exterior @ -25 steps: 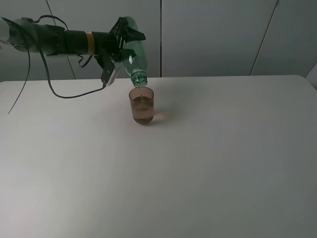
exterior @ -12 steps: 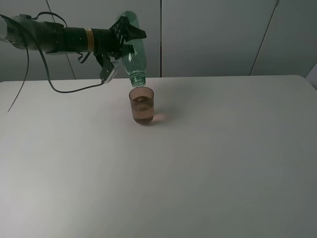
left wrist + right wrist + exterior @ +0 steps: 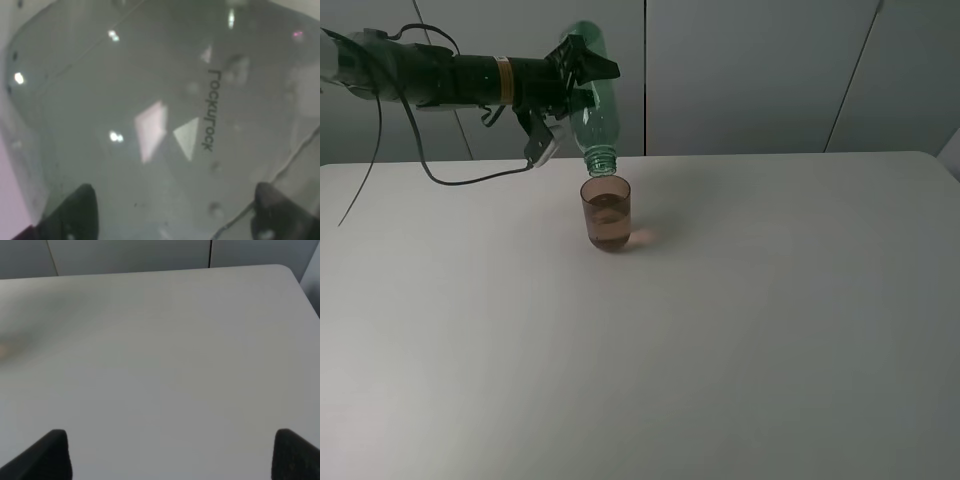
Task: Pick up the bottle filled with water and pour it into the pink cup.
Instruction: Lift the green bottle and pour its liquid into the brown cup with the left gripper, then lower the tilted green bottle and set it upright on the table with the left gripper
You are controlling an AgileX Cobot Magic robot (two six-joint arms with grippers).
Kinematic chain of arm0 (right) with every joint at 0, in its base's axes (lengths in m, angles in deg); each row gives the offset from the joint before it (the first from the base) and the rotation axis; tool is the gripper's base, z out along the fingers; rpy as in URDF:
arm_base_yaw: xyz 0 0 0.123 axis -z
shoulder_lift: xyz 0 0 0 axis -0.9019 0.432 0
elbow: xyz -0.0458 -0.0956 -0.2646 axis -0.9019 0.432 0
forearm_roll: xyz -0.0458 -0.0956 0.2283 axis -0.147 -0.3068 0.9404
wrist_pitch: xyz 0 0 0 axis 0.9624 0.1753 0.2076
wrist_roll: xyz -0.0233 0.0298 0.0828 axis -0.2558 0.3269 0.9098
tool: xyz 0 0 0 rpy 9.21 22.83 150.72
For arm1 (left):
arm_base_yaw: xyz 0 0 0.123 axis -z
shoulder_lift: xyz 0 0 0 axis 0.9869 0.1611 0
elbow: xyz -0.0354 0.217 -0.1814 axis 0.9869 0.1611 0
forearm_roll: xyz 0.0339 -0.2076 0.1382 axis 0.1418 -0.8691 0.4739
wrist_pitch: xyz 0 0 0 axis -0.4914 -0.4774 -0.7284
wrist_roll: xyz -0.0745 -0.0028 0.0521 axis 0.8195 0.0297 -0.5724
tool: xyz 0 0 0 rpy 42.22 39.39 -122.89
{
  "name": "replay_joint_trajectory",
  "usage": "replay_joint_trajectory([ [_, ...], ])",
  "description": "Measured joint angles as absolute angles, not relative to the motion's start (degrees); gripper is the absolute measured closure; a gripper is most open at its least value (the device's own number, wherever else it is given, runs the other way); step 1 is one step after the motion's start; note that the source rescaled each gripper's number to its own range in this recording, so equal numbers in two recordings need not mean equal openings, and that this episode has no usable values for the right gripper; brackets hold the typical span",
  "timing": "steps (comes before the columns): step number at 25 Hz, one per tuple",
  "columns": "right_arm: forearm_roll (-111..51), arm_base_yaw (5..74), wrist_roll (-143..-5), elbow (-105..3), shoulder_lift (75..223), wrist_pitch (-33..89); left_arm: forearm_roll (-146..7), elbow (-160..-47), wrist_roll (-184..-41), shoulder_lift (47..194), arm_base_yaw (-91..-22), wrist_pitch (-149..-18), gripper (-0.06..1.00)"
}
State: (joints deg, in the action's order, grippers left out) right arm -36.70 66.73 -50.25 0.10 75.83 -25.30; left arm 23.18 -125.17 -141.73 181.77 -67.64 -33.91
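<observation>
My left gripper (image 3: 570, 85) is shut on the green bottle (image 3: 593, 110) and holds it upside down, steeply tilted, with its open threaded neck just above the pink cup (image 3: 607, 213). The cup stands upright on the white table (image 3: 720, 330) and is roughly half full of water. In the left wrist view the bottle's wall (image 3: 160, 120) fills the picture between the two fingertips (image 3: 75, 210). My right gripper (image 3: 167, 452) shows only in the right wrist view, open and empty over bare table; it is out of the exterior high view.
A black cable (image 3: 430, 170) hangs from the left arm down to the table's back left. Grey wall panels (image 3: 750, 70) stand behind the table's far edge.
The left gripper has lifted slightly and turned the bottle steeper, its base rising. The neck stays above the cup. The cup has not moved.
</observation>
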Motion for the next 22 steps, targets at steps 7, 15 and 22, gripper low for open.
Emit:
replay_joint_trajectory([
  [7,-36.70,66.73,-50.25,0.10,75.83,-25.30,20.27,-125.17,-130.54,181.77,-67.80,-34.03,0.94],
  [15,-36.70,66.73,-50.25,0.10,75.83,-25.30,19.90,-124.65,-102.06,181.77,-70.65,-37.79,0.94],
  [22,-36.70,66.73,-50.25,0.10,75.83,-25.30,19.90,-120.00,-59.42,179.71,-74.66,-38.31,0.94],
])
